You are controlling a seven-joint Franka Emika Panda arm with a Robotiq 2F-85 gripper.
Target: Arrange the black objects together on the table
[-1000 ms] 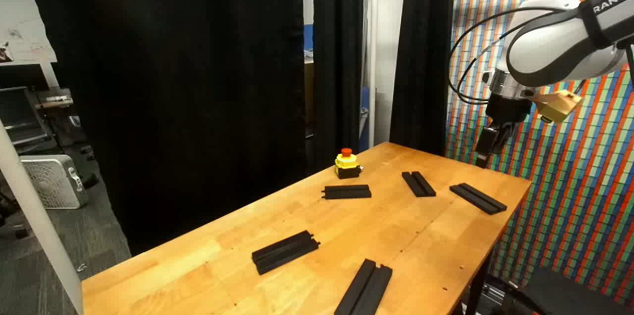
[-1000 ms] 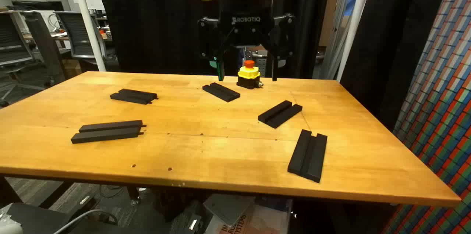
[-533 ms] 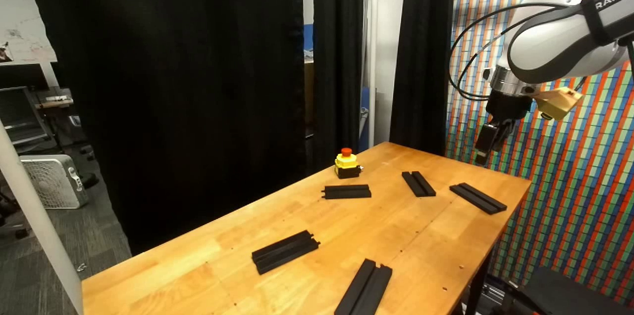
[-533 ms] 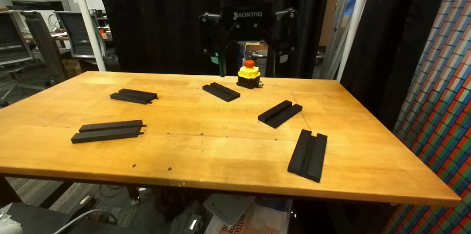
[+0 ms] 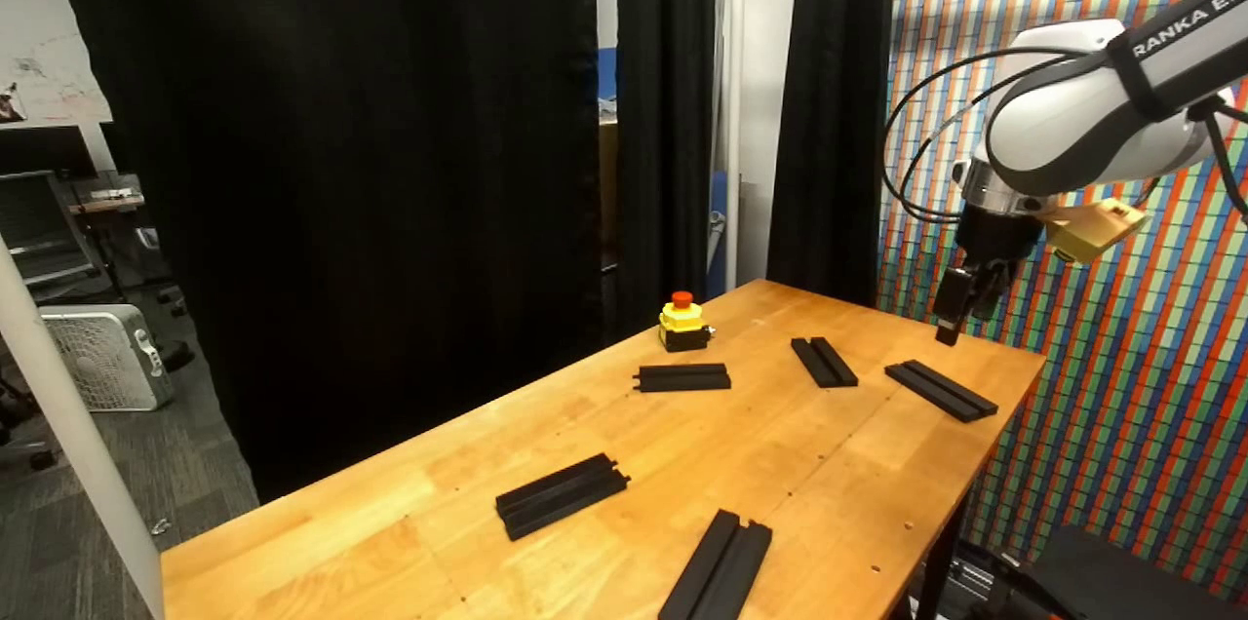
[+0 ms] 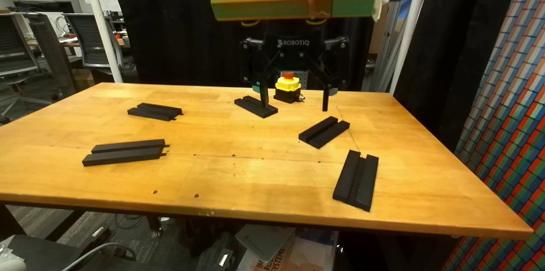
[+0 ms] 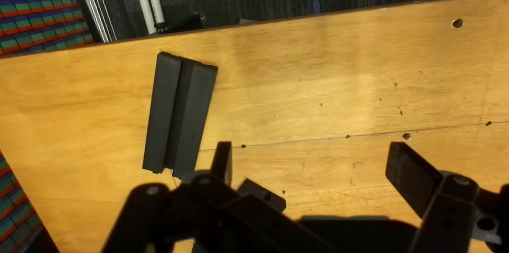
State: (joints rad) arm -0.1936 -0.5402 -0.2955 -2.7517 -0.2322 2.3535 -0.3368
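1. In an exterior view, count five grooved black bars (image 6: pixel 123 155) lying flat on the bench (image 6: pixel 238 185), spread well apart, not yet gathered.
2. Locate one bar (image 6: pixel 252 106) near the yellow-and-red button (image 6: pixel 288 85).
3. Observe tool (image 6: pixel 295 109) hovering above the bench with jaws spread wide, holding nothing. Apparently touching no bar; crossing in front of the one near the button by line of sight only.
4. In wrist view, find an edge bar (image 7: pixel 181 115) off to the side of the tool, lying roughly square to the closing direction. Find also a half-hidden bar (image 7: pixel 260 191) behind the fingers (image 7: pixel 224 161).
5. Judge step in hand: probably approach to a first pick, at the very start of gathering. Cannot tell the intended bar.
6. Next, as judged: shift sideways over a bar, the edge bar for choice; turn slightly; bring fingers down either side of its narrow width; close, then lift without scraping the bench.
7. Then carry low and set down flat alongside a neighbouring bar, long sides matched, to begin the group. Leave the button alone.
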